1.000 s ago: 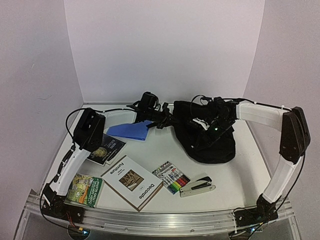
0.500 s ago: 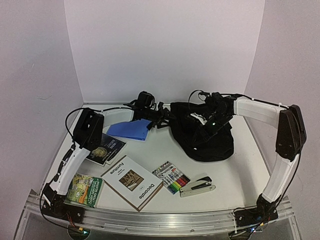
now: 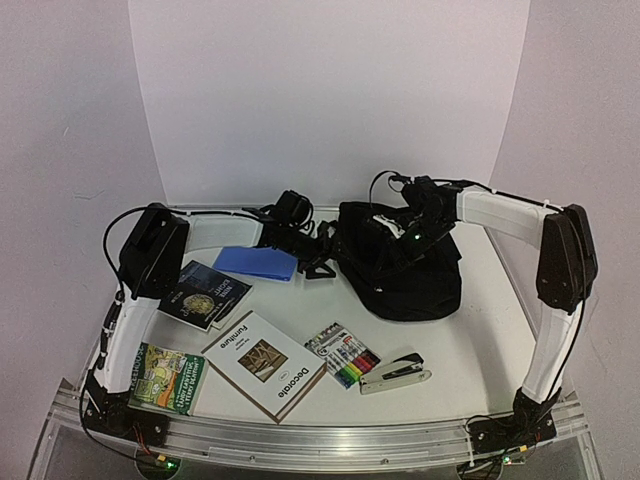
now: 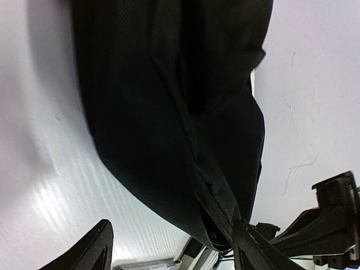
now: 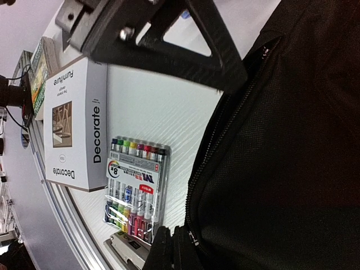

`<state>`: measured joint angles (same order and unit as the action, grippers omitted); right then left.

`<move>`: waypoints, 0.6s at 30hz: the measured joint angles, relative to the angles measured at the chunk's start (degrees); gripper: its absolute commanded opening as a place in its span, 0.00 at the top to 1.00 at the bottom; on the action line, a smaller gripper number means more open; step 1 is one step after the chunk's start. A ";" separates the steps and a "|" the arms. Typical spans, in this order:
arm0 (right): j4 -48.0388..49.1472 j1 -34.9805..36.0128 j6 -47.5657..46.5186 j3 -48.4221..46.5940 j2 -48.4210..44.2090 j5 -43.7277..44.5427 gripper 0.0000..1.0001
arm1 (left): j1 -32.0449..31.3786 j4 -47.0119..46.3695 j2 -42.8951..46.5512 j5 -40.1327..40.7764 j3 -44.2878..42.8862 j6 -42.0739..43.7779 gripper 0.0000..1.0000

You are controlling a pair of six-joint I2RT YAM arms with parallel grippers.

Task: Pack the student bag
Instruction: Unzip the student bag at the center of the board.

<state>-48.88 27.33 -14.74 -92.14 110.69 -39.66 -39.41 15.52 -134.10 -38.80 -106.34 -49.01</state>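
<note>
My left gripper (image 4: 171, 225) is released, fingers wide apart just beside the student bag (image 3: 405, 280); its elbow has swung out to the left since a second ago, baring more of the black book (image 3: 258, 263); my right gripper (image 5: 171, 250) stays clenched on the bag's zipper edge; the bag sits back right on the table (image 3: 480, 330), drawn slightly further back
</note>
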 measured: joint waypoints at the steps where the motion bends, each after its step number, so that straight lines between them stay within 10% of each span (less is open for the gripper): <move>1: 0.00 0.01 0.08 0.00 0.00 -0.07 1.00 | -0.50 0.02 -0.02 -0.02 -0.01 0.00 0.27; 5: 0.06 0.23 0.46 0.00 0.00 -0.15 1.00 | -1.50 0.11 -1.14 -0.33 -2.67 -0.02 0.33; 12: 0.49 0.72 1.03 0.10 -0.02 -0.07 1.00 | -0.75 0.06 -4.76 -0.81 -7.96 -0.68 0.84; 18: 1.63 -0.24 1.03 6.17 -2.30 0.05 1.00 | 0.83 -1.12 -4.94 -1.81 -5.56 -0.97 1.00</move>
<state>-47.26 27.10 -13.71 -85.97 108.40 -39.61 -38.58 14.41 -139.04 -40.61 -111.91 -49.98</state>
